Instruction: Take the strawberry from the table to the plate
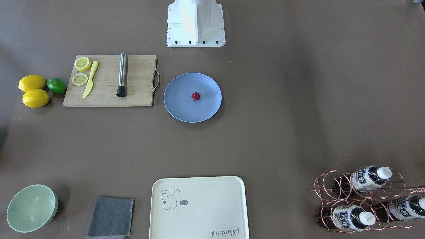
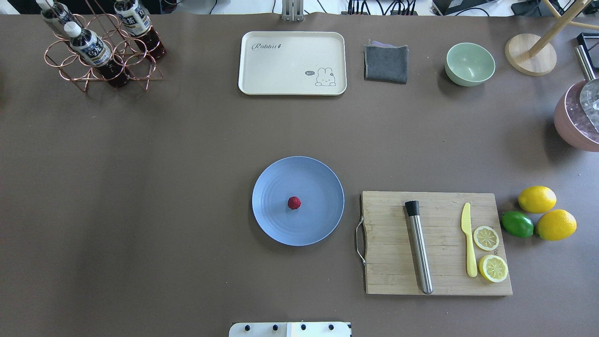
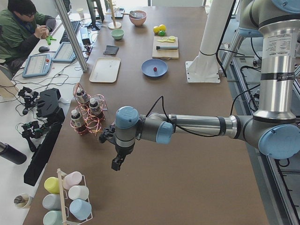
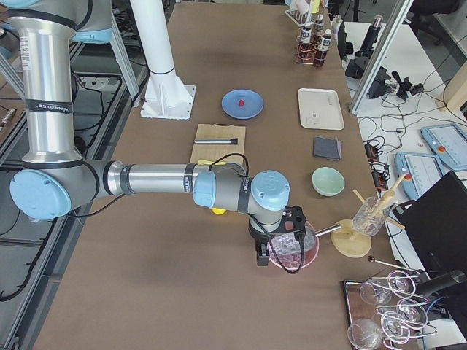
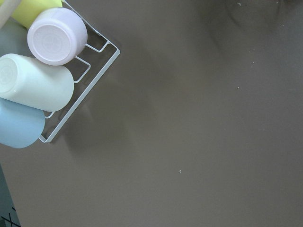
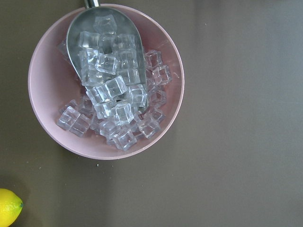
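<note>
The small dark-red strawberry (image 1: 195,96) (image 2: 294,202) lies near the middle of the round blue-grey plate (image 1: 176,106) (image 2: 273,224), which rests on the brown table (image 2: 164,187). Neither gripper is near it. My left gripper (image 3: 117,164) hangs over the table's far left end, beside a rack of cups, and shows only in the exterior left view, so I cannot tell its state. My right gripper (image 4: 263,260) hovers above a pink bowl of ice cubes (image 6: 106,80) at the right end, seen only in the exterior right view; I cannot tell its state either.
A cutting board (image 2: 437,243) with a steel muddler, yellow knife and lemon slices lies right of the plate, with two lemons (image 2: 547,213) and a lime beyond. Cream tray (image 2: 292,63), grey cloth, green bowl (image 2: 469,64) and a copper bottle rack (image 2: 98,51) line the far edge.
</note>
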